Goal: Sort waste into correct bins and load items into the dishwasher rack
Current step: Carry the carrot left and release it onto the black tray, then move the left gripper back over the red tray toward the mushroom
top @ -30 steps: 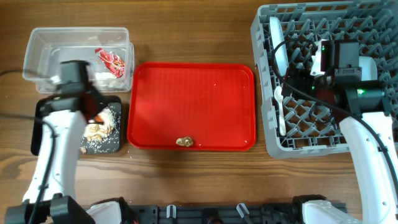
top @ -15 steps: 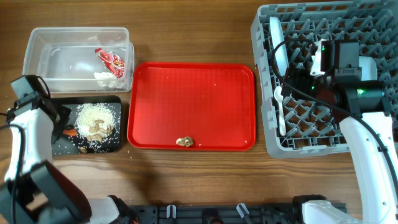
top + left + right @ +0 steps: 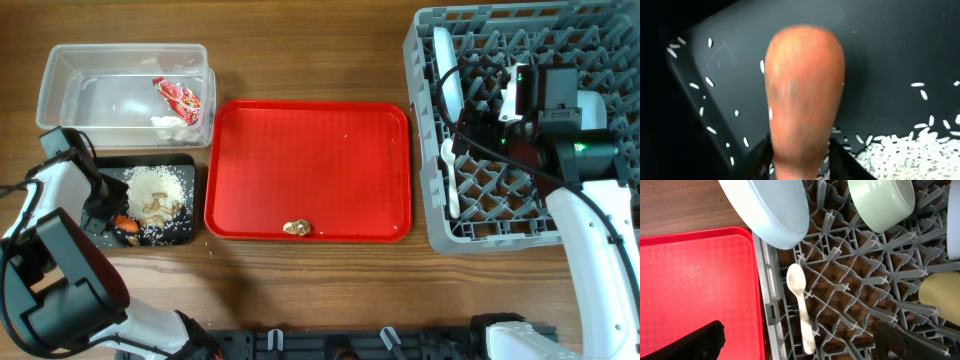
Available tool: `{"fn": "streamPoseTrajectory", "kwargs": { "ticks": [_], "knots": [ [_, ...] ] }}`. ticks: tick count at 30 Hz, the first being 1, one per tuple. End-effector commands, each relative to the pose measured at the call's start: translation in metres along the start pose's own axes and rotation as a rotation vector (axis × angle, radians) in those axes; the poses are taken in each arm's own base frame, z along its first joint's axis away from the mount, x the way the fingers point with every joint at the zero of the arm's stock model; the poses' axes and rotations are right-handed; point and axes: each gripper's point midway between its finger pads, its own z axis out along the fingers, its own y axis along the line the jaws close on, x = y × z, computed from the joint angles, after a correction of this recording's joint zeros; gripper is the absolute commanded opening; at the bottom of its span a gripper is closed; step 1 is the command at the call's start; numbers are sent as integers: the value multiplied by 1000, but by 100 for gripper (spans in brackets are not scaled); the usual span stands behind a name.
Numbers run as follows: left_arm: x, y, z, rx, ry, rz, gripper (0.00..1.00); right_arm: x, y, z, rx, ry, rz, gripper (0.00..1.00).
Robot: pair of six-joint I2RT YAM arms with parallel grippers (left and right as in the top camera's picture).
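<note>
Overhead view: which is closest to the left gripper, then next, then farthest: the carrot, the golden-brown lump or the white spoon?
From the left gripper:
1. The carrot, right beside it in the black tray.
2. The golden-brown lump, on the red tray's near edge.
3. The white spoon, far right in the dishwasher rack.

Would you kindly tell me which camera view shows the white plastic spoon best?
The right wrist view: the white plastic spoon shows whole, bowl to handle, lying in the dishwasher rack by its wall. Overhead gives only a small pale sliver at the rack's left edge. The left wrist view does not show it.
</note>
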Motion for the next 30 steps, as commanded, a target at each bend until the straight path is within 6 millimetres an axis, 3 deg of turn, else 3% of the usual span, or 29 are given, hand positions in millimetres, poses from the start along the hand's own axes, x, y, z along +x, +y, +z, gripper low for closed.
{"fn": "streamPoseTrajectory", "kwargs": {
  "ticks": [1,5,8,13,17,21,23,27,30],
  "knots": [
    [-1,1,2,-4,1,-12,49,-1,1,-3,-10,-7,21,97],
    [2,-5,-3,40,22,1,57,-1,1,-3,-10,-7,20,97],
    [0,-13,-18,92,19,-1,60,-1,1,-3,-10,-7,20,97],
    [-9,-30,-70,197,-96,27,63,-2,1,-3,-10,-8,20,97],
    [-1,-52,-111,299,-184,92,67,-2,1,-3,-10,-11,20,97],
    [39,-94,-143,443,-188,260,74,-2,1,-3,-10,-12,20,97],
    [76,-124,-155,533,-156,440,77,-3,1,-3,-11,-15,21,97],
    [142,-152,-161,599,-98,724,83,-3,1,-3,-11,-14,17,97],
    [193,-159,-156,582,-49,915,86,-3,1,-3,-11,-14,17,97]
  ]
}}
